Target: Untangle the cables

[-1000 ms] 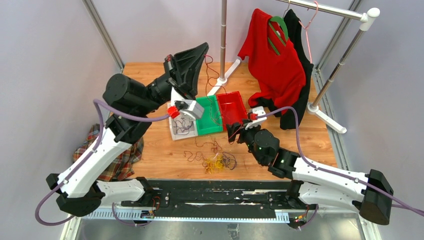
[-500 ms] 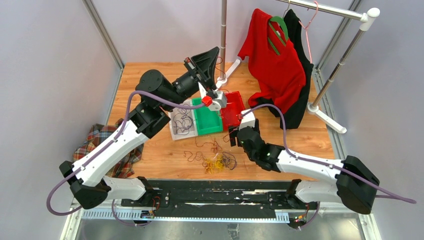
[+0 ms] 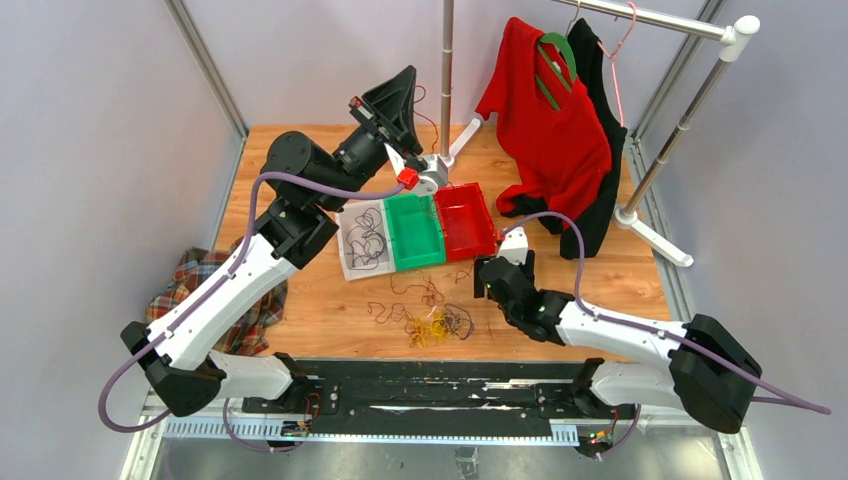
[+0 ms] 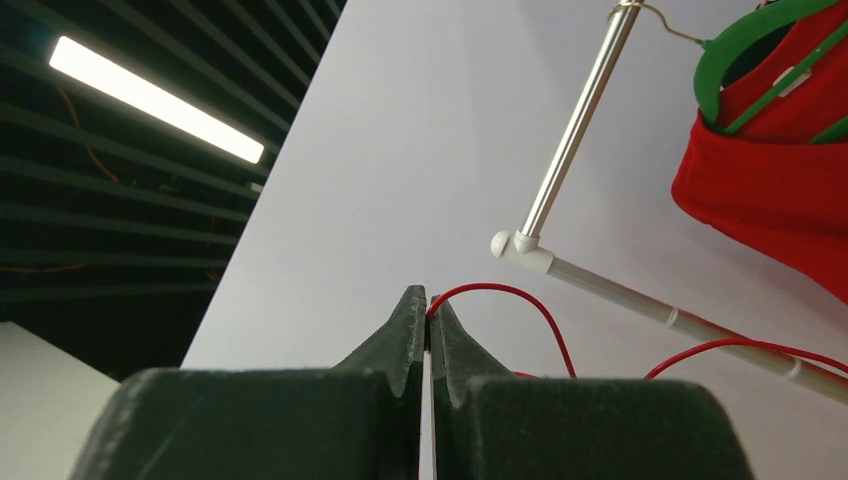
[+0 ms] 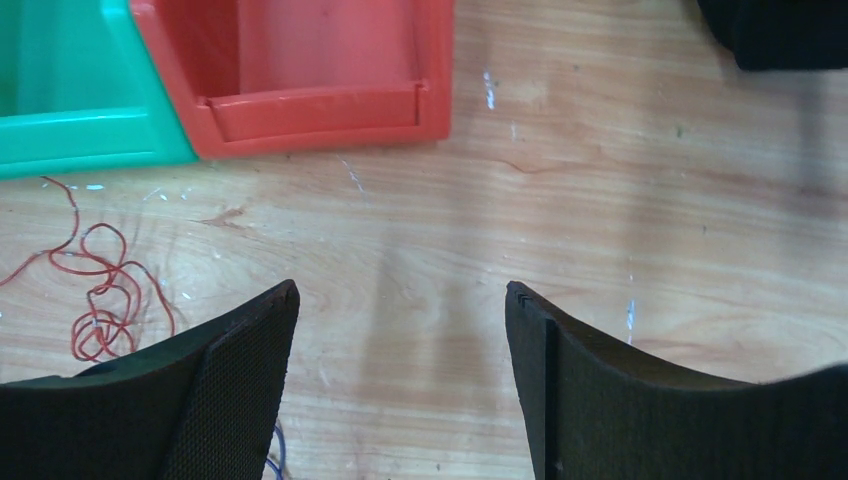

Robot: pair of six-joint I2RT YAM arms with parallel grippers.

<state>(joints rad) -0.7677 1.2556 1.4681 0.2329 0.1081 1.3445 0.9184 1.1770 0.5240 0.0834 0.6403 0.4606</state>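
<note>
tabletop (image 3: 320, 300) | left end effector (image 4: 428, 310) pinches red cable (image 4: 500, 287) | right end effector (image 5: 400, 295) agape

Top external: high above and behind the arm bases, facing down and forward; it takes in the whole surface (image 3: 310, 300) from far off.
Left wrist: tight behind the left hand (image 4: 428, 300), tilted up toward the wall, clothes rail (image 4: 575, 130) and red garment (image 4: 770, 190).
Right wrist: close over the surface, facing obliquely down past the right hand (image 5: 400, 290) at the red bin (image 5: 320, 60).
Shared: the top view also holds rail, garment and bin.
</note>
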